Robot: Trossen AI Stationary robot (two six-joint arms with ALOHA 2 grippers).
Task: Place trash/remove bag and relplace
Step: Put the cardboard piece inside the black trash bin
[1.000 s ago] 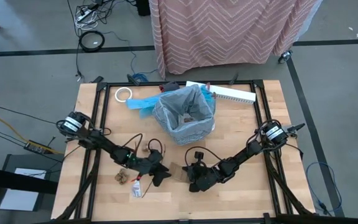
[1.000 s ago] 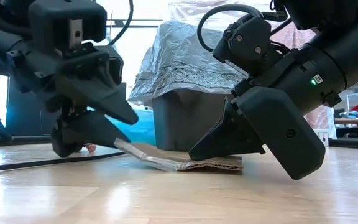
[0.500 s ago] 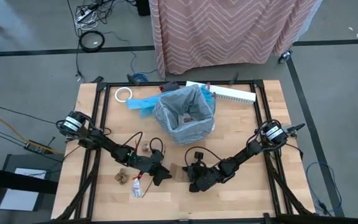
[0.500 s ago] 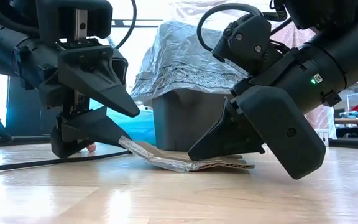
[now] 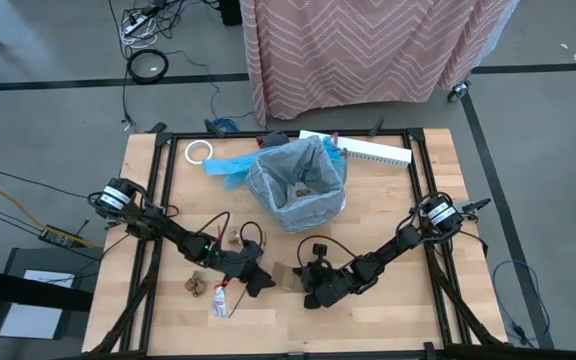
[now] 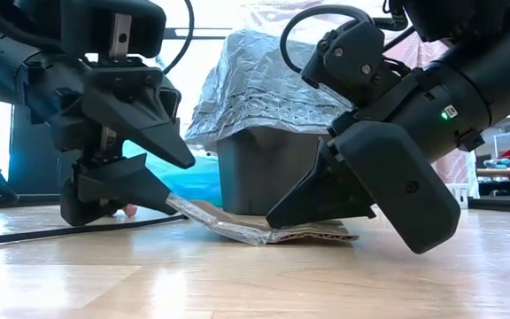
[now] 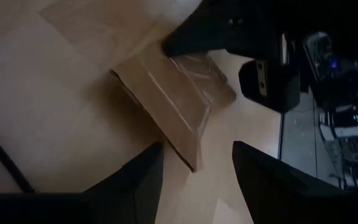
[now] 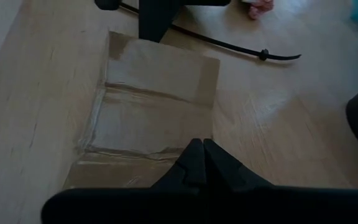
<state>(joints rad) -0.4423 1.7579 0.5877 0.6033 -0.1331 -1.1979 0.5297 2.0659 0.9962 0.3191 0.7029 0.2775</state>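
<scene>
The left gripper (image 6: 162,173) gapes around one edge of the cardboard (image 6: 264,232). The right gripper (image 6: 277,217), fingers pinched together, presses the opposite edge.

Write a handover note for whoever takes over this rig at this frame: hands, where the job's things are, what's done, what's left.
Left hand: open, low at the table, its lower finger slid under the raised edge of the cardboard square, nothing gripped.
Right hand: shut, tip pressing down on the cardboard's other end.
Bin with grey bag stands mid-table; some scraps already inside.
Still on the table near the left arm: brown paper wads, small white tube.
Blue plastic bag lies left of and behind the bin, tape roll to its left.
Left: bin the cardboard and remaining scraps, pull the bag, fit a new one.
</scene>
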